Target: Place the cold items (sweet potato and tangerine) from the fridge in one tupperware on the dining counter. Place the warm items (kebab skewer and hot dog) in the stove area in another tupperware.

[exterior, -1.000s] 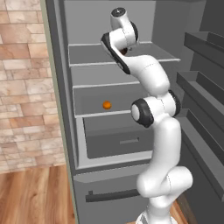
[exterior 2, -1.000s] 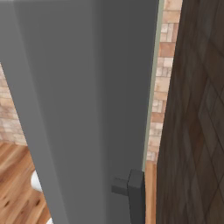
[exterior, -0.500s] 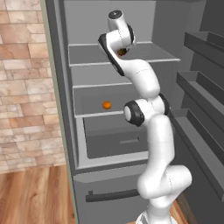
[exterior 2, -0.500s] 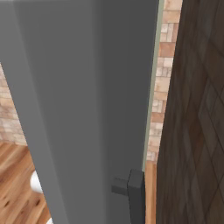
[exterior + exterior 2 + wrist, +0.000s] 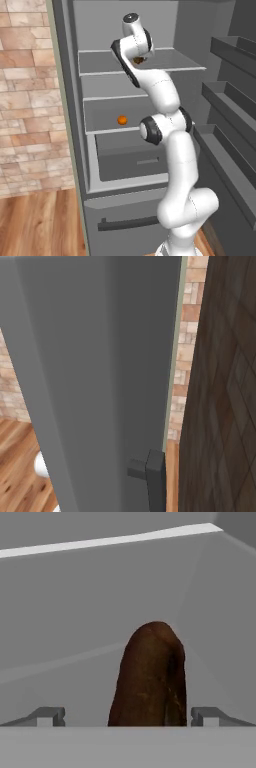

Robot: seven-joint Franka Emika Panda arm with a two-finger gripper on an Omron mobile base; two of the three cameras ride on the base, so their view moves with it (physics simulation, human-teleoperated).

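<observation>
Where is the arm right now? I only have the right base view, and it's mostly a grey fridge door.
Observer: It reaches into the open fridge, hand at the upper shelf.
Operator: Is it on either cold item?
Observer: The sweet potato sits between the fingertips of the open gripper; neither tip touches it.
Operator: And the tangerine?
Observer: The tangerine lies on the shelf below, above the grey drawer, untouched.
</observation>
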